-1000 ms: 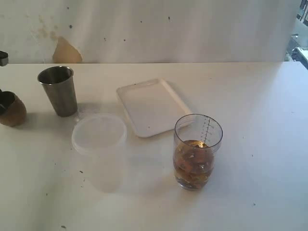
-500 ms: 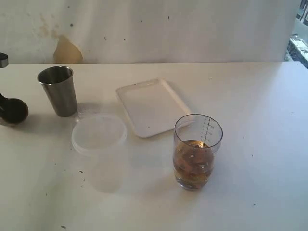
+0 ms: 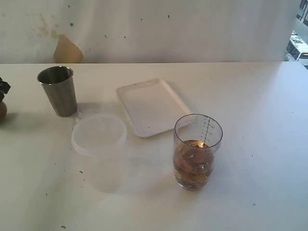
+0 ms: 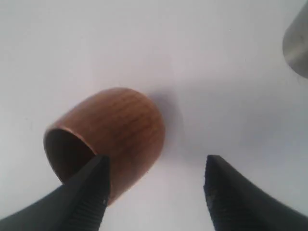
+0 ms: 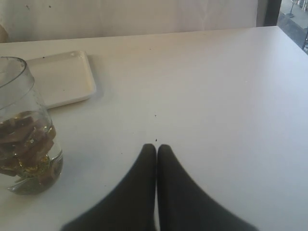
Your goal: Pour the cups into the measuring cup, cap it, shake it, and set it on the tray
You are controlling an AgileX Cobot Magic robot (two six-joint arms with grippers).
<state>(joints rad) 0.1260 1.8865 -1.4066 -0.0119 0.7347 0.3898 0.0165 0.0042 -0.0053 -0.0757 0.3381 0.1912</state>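
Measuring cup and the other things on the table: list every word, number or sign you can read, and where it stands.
Measuring cup: printed scale of tick marks down its side; any numbers too small to read.
Steel cup, wooden cup, tray, lidded container: no text visible.

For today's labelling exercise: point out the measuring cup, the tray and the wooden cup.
measuring cup [image 3: 198,151], exterior view, clear side wall.
tray [image 3: 153,107], exterior view, bare floor.
wooden cup [image 4: 120,127], left wrist view, outer side.
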